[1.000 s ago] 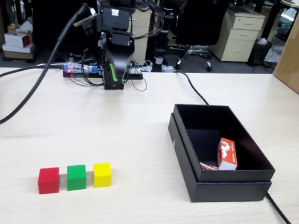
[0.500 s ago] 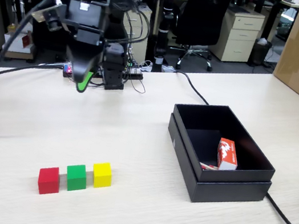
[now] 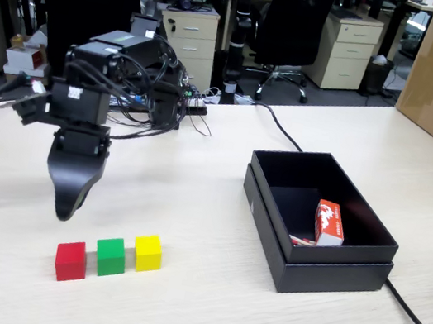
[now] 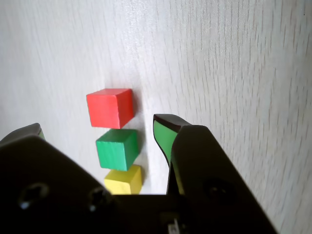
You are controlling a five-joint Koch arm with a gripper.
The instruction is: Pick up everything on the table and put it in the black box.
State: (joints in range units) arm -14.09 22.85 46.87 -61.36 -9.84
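three little blocks sit in a row on the table (image 3: 199, 310): a red block (image 3: 71, 260), a green block (image 3: 110, 257) and a yellow block (image 3: 148, 252). they look light, hard and smooth. the gripper (image 4: 97, 131) hangs above them, its fingers wide apart. i think it should squeeze two flat sides of one block. the black box (image 3: 311, 267) sits well apart, with a red carton (image 3: 329, 223) inside.

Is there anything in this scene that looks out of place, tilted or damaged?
Nothing looks damaged or spilled. The red cube, green cube and yellow cube sit in a neat row on the table. Only the small red-and-white carton lies askew in a corner of the black box.
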